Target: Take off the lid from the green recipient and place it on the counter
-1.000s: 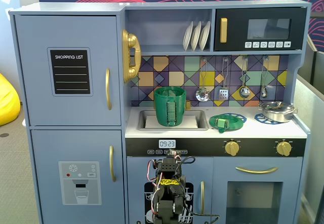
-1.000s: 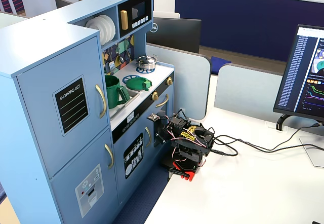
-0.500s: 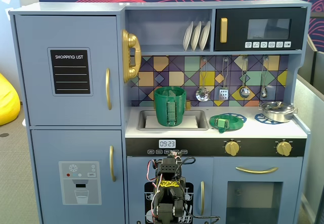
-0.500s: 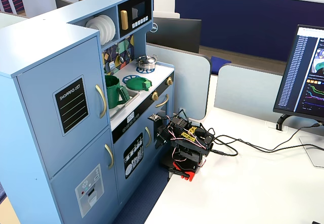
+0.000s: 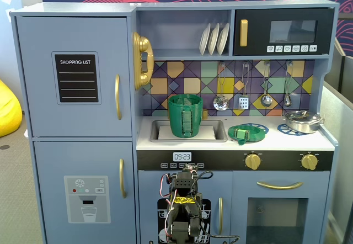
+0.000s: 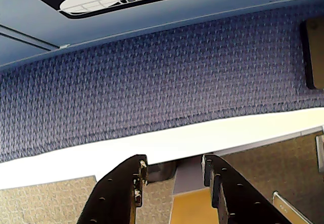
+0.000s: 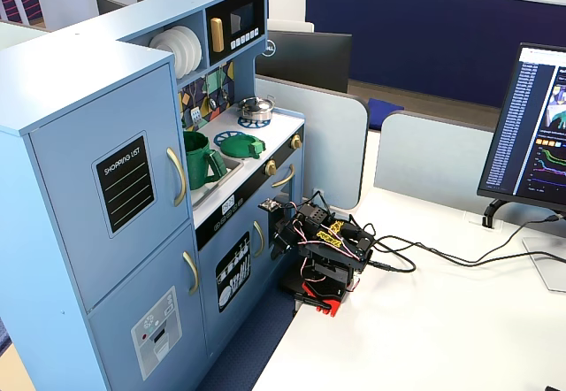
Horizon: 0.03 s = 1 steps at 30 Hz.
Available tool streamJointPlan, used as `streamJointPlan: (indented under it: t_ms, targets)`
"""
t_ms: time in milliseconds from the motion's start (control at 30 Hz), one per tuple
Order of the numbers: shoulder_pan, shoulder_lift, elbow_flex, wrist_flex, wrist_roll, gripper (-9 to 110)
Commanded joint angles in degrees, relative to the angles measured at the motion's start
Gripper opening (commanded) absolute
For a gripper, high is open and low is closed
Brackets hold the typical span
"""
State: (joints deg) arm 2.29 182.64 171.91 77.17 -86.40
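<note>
A blue toy kitchen [image 5: 83, 89] holds 1 green recipient [image 5: 185, 115] in its sink, 3 white plates [image 5: 214, 38] on a shelf and 1 green lid [image 5: 246, 132] on the counter. The gripper [image 6: 173, 171], empty, hangs with fingers parted.

Frontal, oblique-elevated, and floor-facing wrist cameras

Black five-joint arm [image 7: 323, 254] folded low and compact at edge of white desk, wiring looped over its joints. Black two-finger gripper [image 6: 173, 169] points downward past desk edge in wrist view, jaws slightly parted, nothing between them. Arm touches nothing.
</note>
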Motion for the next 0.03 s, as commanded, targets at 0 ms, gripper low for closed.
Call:
streamJointPlan:
  t_ms: [0]
  targets:
    - [-0.44, -0.53, -0.26, 10.63, -0.18, 5]
